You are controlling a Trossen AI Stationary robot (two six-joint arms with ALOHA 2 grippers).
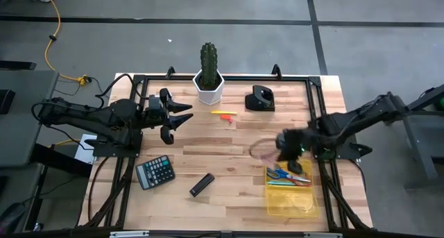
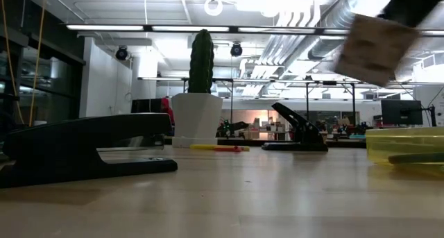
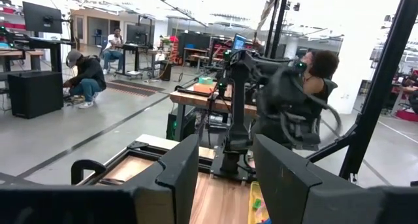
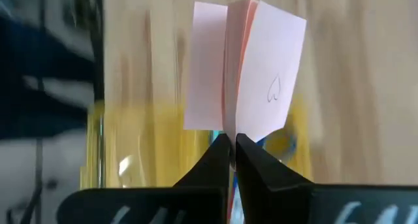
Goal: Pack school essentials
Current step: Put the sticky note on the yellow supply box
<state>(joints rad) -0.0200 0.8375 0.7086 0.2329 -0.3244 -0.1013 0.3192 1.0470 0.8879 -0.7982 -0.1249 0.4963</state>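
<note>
Above the yellow tray's (image 1: 313,205) far end, your right end effector (image 4: 232,140) is clenched on the lower edge of the pink sticky-note pad (image 4: 248,67), whose leaves fan apart; the pad hangs off the desk (image 1: 229,155), over the tray rim. Scissors (image 1: 288,174) and pens already lie inside, so you look to be mid-carry on the pad. Next, centre it over the tray, lower, then release; the loose leaves could catch. A yellow pen and a small red item wait near the cactus pot (image 1: 208,85). Your left end effector (image 1: 179,118) hovers released at the desk's left side, holding nothing.
</note>
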